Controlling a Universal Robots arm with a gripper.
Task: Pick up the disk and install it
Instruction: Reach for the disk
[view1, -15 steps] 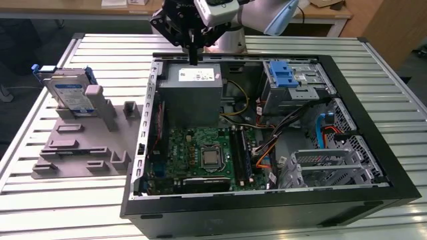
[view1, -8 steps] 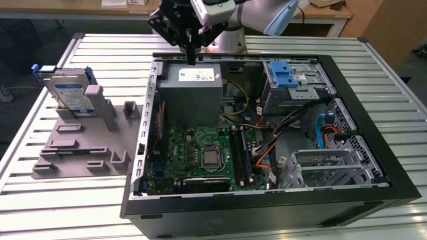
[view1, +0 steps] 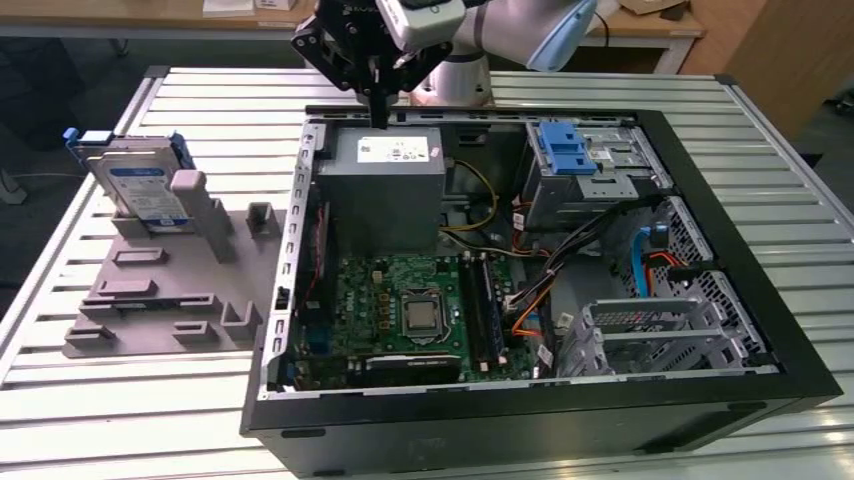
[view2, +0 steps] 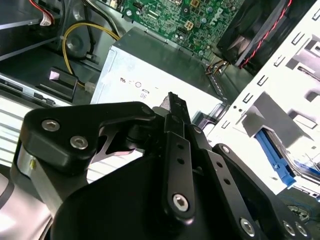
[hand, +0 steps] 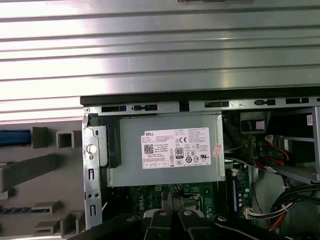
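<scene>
The disk (view1: 140, 188), silver with a white-and-blue label in a blue carrier, stands upright in a grey holder (view1: 174, 270) on the exterior view's left, outside the computer case. Its blue carrier edge (hand: 14, 137) shows in the first wrist view and again in the second wrist view (view2: 276, 156). My gripper (view1: 382, 115) hangs over the back edge of the open case, above the grey power-supply box (view1: 387, 185), well away from the disk. Its black fingers (view2: 174, 105) are pressed together, shut, with nothing between them. In the first wrist view the gripper (hand: 172, 199) sits over the motherboard edge.
The open black computer case (view1: 747, 300) lies on a slatted metal table (view1: 160, 400). Inside are a green motherboard (view1: 400, 305), cables and a blue-latched drive bay (view1: 567, 150) at the far exterior-view right. The power-supply box with its white sticker (hand: 175, 149) lies directly under the gripper.
</scene>
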